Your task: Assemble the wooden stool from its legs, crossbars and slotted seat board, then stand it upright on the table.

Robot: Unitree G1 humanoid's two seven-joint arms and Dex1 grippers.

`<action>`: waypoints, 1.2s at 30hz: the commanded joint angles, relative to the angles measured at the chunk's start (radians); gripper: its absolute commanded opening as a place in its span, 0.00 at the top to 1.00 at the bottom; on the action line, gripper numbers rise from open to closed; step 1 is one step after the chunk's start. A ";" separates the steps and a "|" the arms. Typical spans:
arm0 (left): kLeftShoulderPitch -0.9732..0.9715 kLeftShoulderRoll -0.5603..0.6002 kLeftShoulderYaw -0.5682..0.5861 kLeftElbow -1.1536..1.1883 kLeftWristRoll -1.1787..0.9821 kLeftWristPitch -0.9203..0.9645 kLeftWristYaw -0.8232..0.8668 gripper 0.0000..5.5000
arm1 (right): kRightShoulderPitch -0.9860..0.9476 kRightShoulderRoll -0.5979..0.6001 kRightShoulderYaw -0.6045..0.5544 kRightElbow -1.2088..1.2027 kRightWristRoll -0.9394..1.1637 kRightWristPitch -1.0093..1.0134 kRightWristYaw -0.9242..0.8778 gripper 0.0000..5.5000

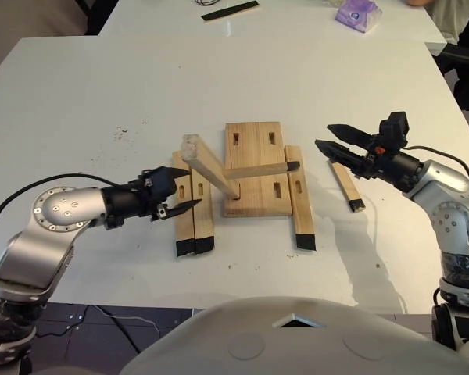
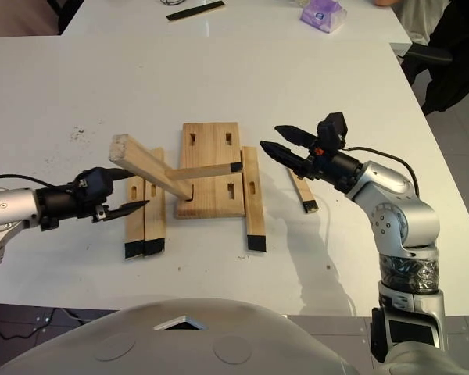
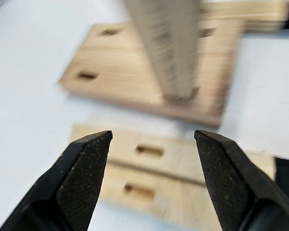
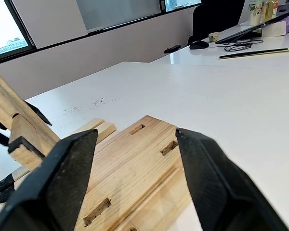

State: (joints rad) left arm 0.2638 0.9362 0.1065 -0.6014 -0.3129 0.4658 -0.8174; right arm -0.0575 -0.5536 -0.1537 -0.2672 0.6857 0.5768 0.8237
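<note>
Now seat board [image 1: 255,152] between left gripper [image 1: 192,187] and right gripper [image 1: 323,134]; both spread wide, empty.

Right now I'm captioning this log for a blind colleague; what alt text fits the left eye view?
A slotted seat board lies flat on a white table with one leg standing tilted in it and a crossbar reaching from that leg over the board. On either side lie spare legs, flanked by the open left gripper and open right gripper.
</note>
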 commanded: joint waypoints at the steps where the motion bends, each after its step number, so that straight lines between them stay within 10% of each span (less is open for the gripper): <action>1: 0.182 -0.115 0.015 -0.132 0.047 0.208 0.202 0.42 | 0.035 -0.010 -0.026 -0.010 -0.025 -0.021 -0.026 0.46; 13: 0.282 -0.270 -0.049 -0.277 0.008 0.568 0.421 0.42 | -0.023 -0.030 0.002 0.008 -0.039 -0.010 -0.017 0.46; 36: 0.276 -0.349 0.015 -0.055 -0.095 0.570 0.357 0.45 | 0.000 0.001 0.033 -0.001 -0.094 -0.039 -0.036 0.46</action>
State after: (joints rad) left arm 0.4950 0.6260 0.1595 -0.7423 -0.3783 0.9987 -0.4500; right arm -0.0401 -0.5540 -0.1226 -0.2627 0.5979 0.5418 0.7937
